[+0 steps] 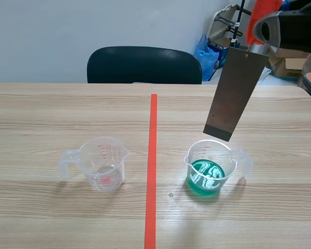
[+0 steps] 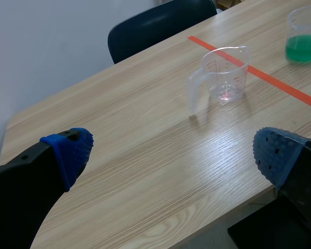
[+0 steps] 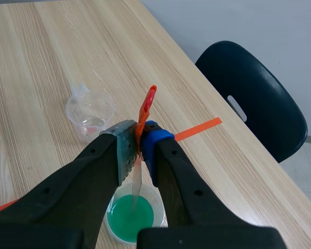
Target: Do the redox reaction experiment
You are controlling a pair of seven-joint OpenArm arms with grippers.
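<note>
1. Two clear plastic measuring cups with side handles stand on the light wood-grain bench (image 1: pixel 67 114), one on each side of the orange-red tape line.
2. The left measuring cup (image 1: pixel 101 166) looks nearly empty, with only a faint pink-red trace at its bottom.
3. The right measuring cup (image 1: pixel 210 168) holds a shallow pool of green liquid (image 1: pixel 207 177) with pale swirls on its surface.
4. There is one flat grey metal scraper blade with an orange-red handle (image 1: pixel 236 93). It hangs tilted, with its lower edge over the green cup's mouth and not in the liquid.
5. The right tool (image 3: pixel 140 148) is raised above that cup and clamped on the scraper's handle.
6. The left tool (image 2: pixel 171 150) has its blue-padded fingers wide apart and grips nothing. It sits near the bench's edge, well apart from both cups.
7. One black chair (image 1: pixel 144 65) stands behind the bench.
</note>
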